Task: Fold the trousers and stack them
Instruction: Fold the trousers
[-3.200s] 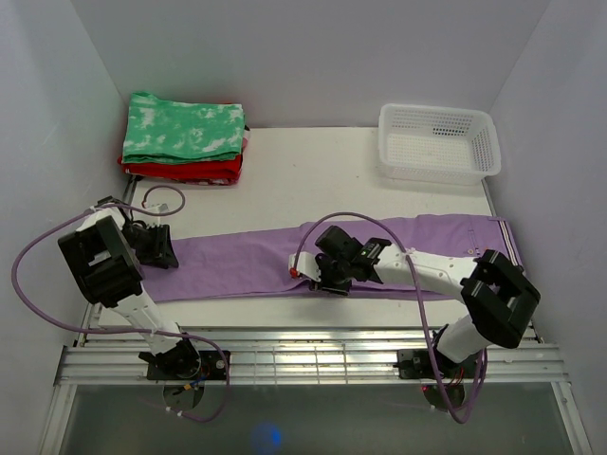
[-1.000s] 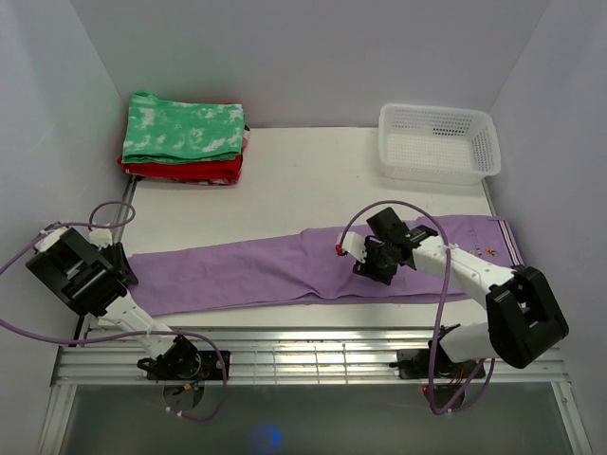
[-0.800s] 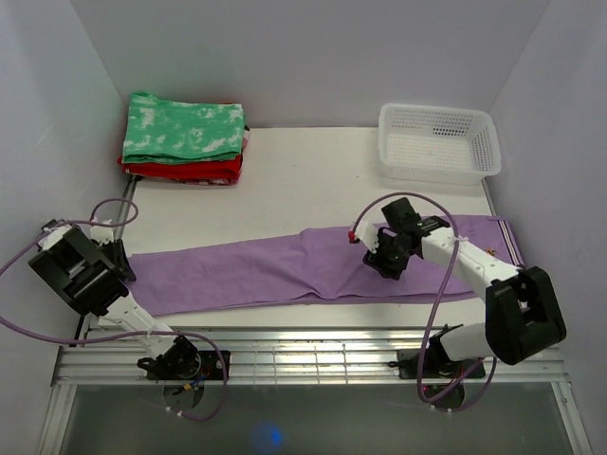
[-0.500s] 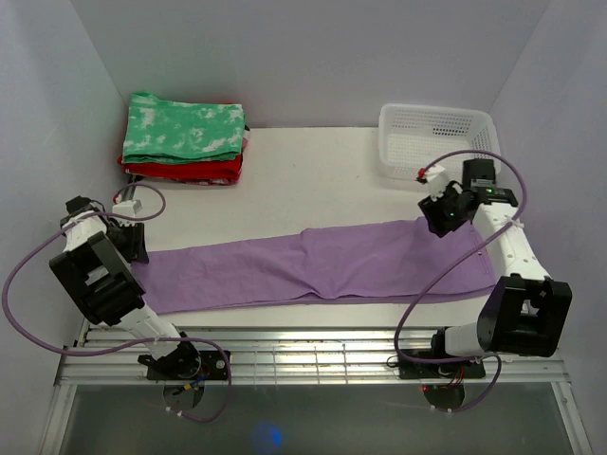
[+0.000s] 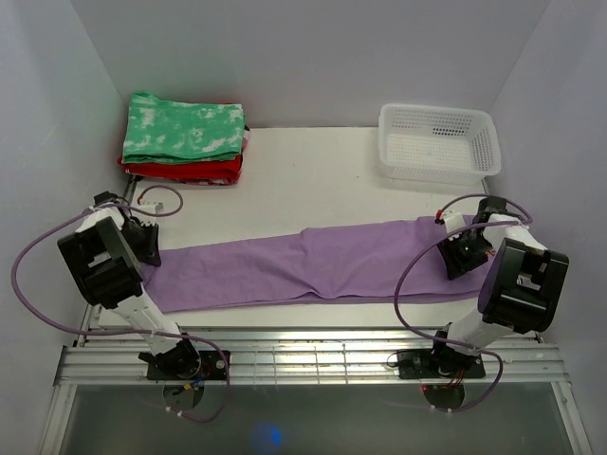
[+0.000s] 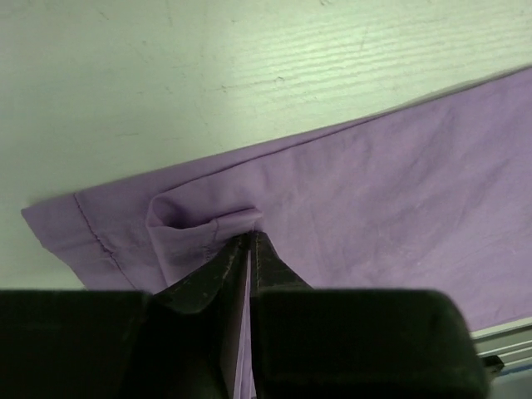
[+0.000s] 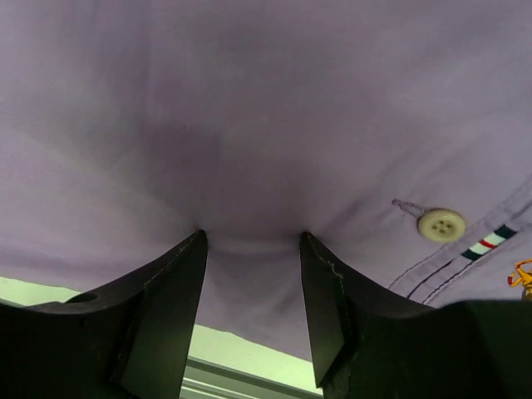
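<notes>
The lavender trousers lie flat across the table, hems at the left, waist at the right. My left gripper sits at the hem end and is shut on a pinched fold of the trousers; the hem stitching shows to its left. My right gripper is at the waist end, open, its fingertips pressed down on the trousers with a small bulge of cloth between them. A waistband button lies to the right of the right finger.
A green-and-white folded garment lies on a red one at the back left. A white basket stands at the back right. The table's near edge with metal rails runs along the front.
My right gripper travelled from the trousers' middle out to the waist end and came down on the cloth. My left gripper shifted at the hem end. The trousers still lie about as long and flat as before.
</notes>
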You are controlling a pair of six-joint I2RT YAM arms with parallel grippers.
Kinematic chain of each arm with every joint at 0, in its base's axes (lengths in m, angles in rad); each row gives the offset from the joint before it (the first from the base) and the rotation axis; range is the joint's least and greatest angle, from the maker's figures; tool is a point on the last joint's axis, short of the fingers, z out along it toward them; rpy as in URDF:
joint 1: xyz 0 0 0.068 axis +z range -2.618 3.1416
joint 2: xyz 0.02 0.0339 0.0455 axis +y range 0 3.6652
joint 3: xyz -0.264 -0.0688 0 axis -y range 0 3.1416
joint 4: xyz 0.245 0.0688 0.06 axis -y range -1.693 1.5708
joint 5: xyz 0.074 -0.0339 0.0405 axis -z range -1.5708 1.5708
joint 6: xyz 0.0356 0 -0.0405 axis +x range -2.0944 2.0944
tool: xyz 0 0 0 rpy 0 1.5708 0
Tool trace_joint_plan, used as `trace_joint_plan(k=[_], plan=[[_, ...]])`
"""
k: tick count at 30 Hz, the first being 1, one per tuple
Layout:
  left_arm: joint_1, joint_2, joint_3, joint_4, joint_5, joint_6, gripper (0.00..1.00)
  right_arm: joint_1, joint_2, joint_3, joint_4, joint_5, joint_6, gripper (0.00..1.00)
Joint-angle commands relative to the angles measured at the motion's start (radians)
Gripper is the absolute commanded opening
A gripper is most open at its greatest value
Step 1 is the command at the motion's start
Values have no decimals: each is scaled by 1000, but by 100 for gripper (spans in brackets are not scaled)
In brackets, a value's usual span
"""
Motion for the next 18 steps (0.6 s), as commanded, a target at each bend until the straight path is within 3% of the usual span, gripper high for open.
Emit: trace_joint_plan(k=[1,6,11,13,15,16,17,18], plan=[[18,135,26,93,-136,8,20,-9,22,-60,100,115,-56,54],[81,257,164,95,-201,33,0,-35,24,-106,116,141,-95,52],[104,333,340,52,-214,59,0,-35,-30,-141,88,138,-115,50],[104,332,393,6,-154,67,15,-35,-42,-132,67,110,-119,50],[104,303,454,-68,-29,80,42,-35,-70,-117,27,63,-115,50],[104,259,468,-107,5,81,48,-35,-79,-89,13,41,-103,51],[106,234,497,-131,80,88,60,-35,-96,-72,-7,17,-98,52],[106,208,505,-143,97,90,63,-35,-102,-54,-38,-27,-92,52]])
